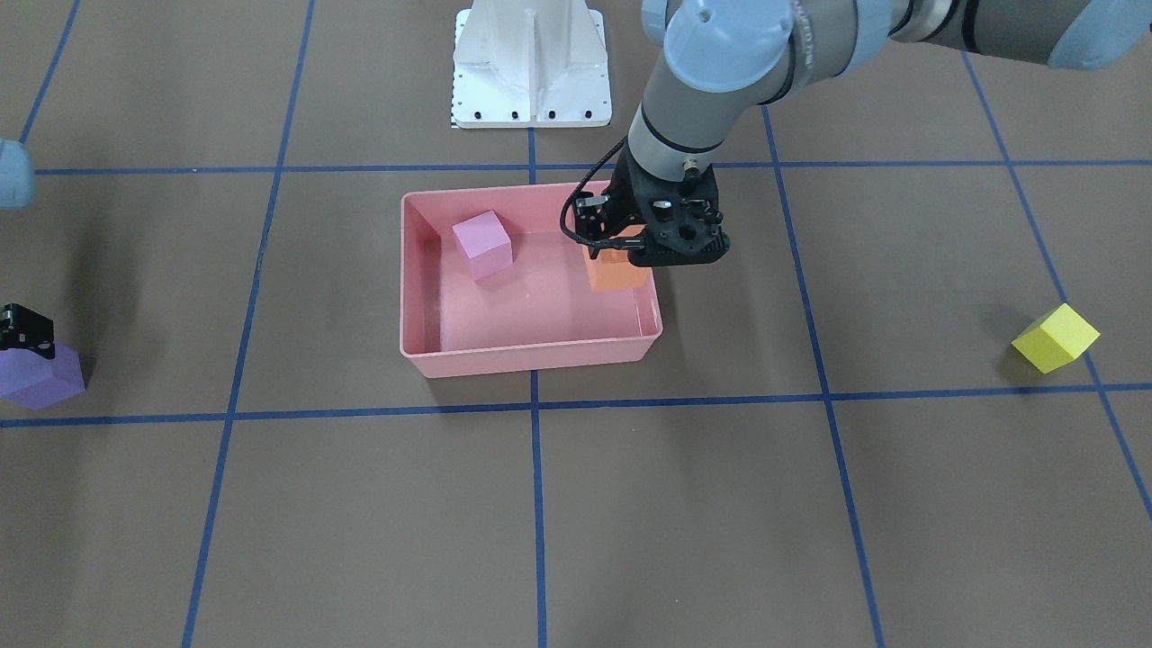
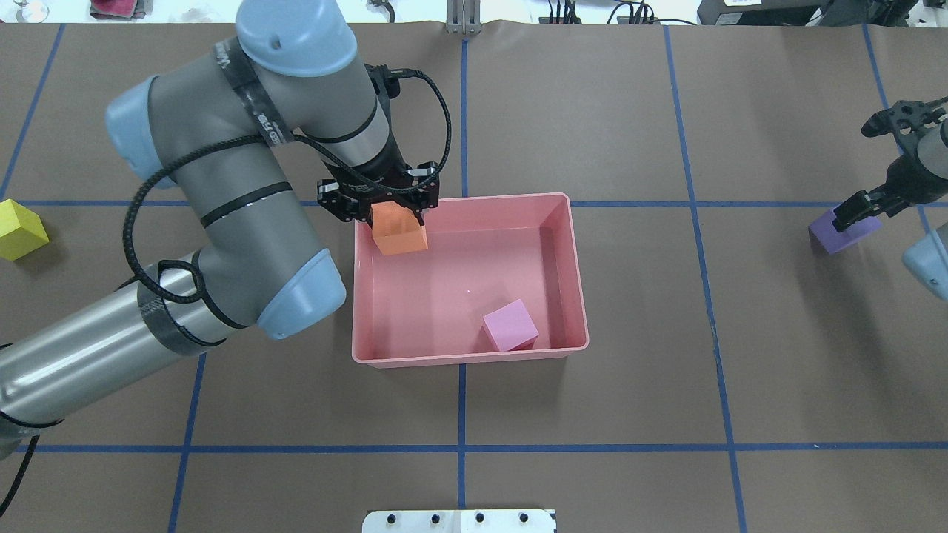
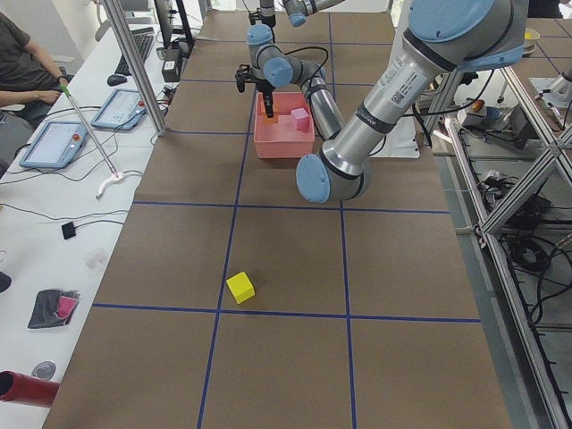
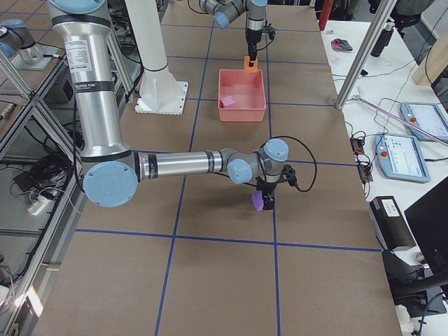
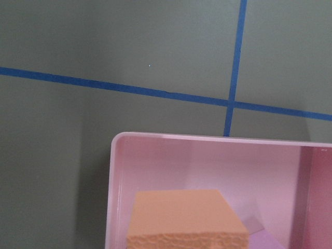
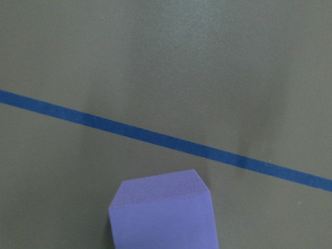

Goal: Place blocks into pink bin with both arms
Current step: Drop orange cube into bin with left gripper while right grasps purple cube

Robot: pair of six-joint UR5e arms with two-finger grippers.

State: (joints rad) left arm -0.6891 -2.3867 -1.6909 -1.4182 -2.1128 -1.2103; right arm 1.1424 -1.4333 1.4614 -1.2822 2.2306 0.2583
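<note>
My left gripper [image 2: 385, 213] is shut on the orange block [image 2: 400, 231] and holds it just above the far left corner of the pink bin [image 2: 466, 361]; the block fills the bottom of the left wrist view [image 5: 184, 220]. A pink-lilac block [image 2: 509, 326] lies inside the bin. My right gripper [image 2: 853, 217] is open just above the purple block [image 2: 838, 235] far right, close to the table; the block also shows in the right wrist view [image 6: 163, 215]. The yellow block [image 2: 21, 228] lies alone at the far left.
The white pedestal base [image 1: 531, 67] stands behind the bin on the robot's side. Blue tape lines cross the brown table cover. A side table with tablets [image 3: 54, 143] and a seated person [image 3: 22, 63] runs along the operators' side.
</note>
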